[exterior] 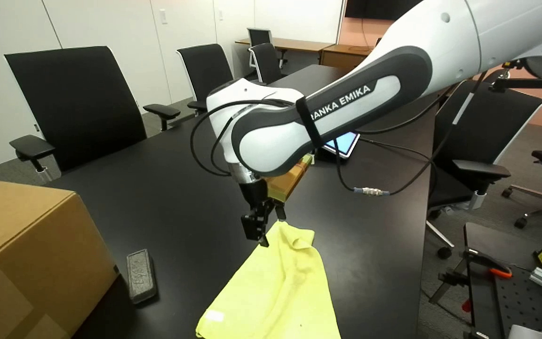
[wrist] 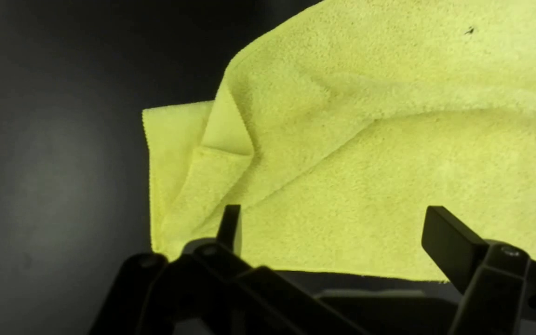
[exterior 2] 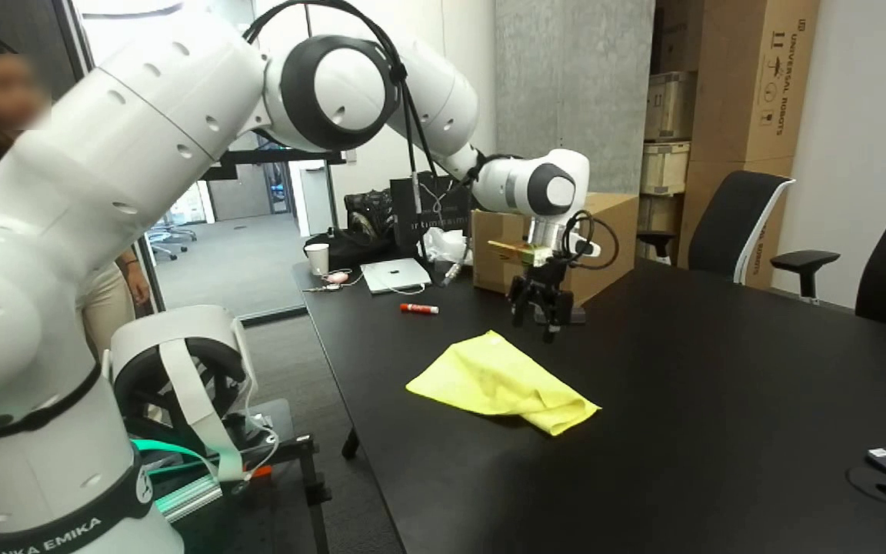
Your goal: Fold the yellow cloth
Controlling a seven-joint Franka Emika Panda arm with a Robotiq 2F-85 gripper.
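Observation:
The yellow cloth (exterior: pixel 275 296) lies on the black table in both exterior views (exterior 2: pixel 489 377), with creases and a corner folded over at one end. In the wrist view the cloth (wrist: pixel 365 186) fills much of the picture; the folded-over corner and a long wrinkle show at the left and middle. My gripper (exterior: pixel 272 231) is open and empty, above the table near one edge of the cloth. It also shows in an exterior view (exterior 2: pixel 534 328), apart from the cloth. In the wrist view the open fingers (wrist: pixel 333 218) stand over the cloth's lower edge.
A cardboard box (exterior: pixel 64 263) and a dark eraser (exterior: pixel 140 275) stand beside the cloth. A tablet (exterior: pixel 344 142) lies further along the table. A red marker (exterior 2: pixel 419 308), laptop (exterior 2: pixel 397 275) and white cup (exterior 2: pixel 318 259) are near one end. Chairs line the table.

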